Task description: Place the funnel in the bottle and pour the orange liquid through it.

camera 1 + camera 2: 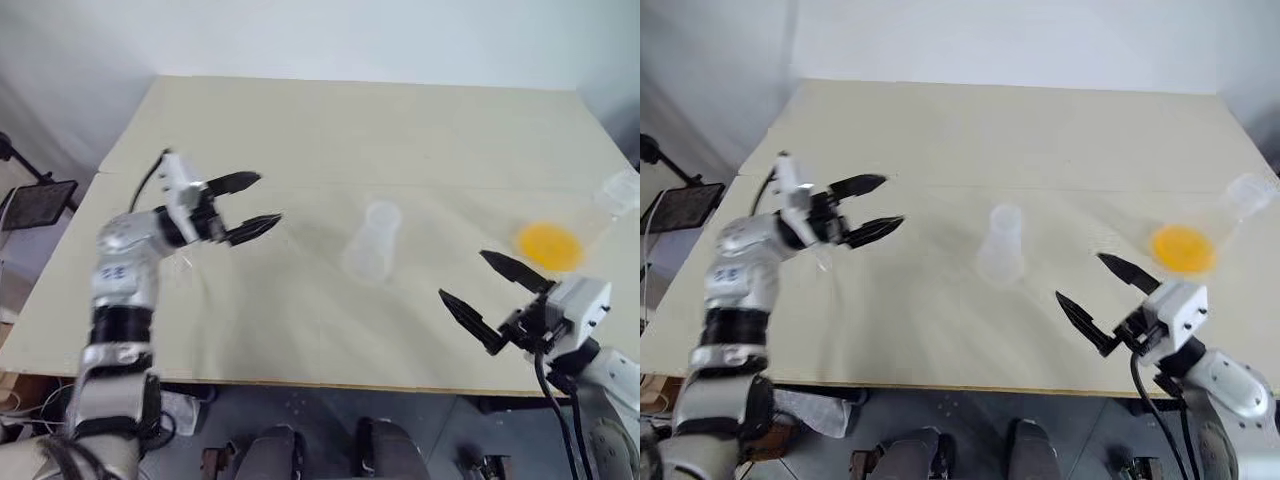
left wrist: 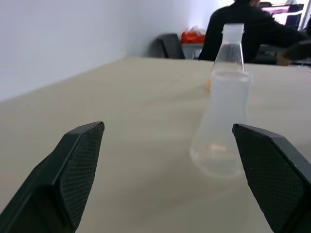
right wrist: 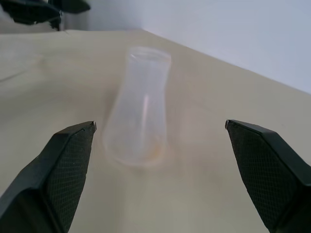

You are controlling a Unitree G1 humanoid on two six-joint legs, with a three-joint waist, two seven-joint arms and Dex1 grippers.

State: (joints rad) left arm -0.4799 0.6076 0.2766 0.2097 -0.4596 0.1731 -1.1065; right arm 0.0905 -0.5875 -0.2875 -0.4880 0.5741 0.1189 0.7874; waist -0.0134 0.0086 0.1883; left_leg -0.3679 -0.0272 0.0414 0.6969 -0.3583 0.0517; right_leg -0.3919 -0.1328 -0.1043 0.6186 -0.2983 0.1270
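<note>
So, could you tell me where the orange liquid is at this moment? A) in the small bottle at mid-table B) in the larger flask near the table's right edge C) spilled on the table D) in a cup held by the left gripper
B: the orange liquid sits in the base of the larger flask near the right edge, while the bottle at mid-table looks clear.
</note>
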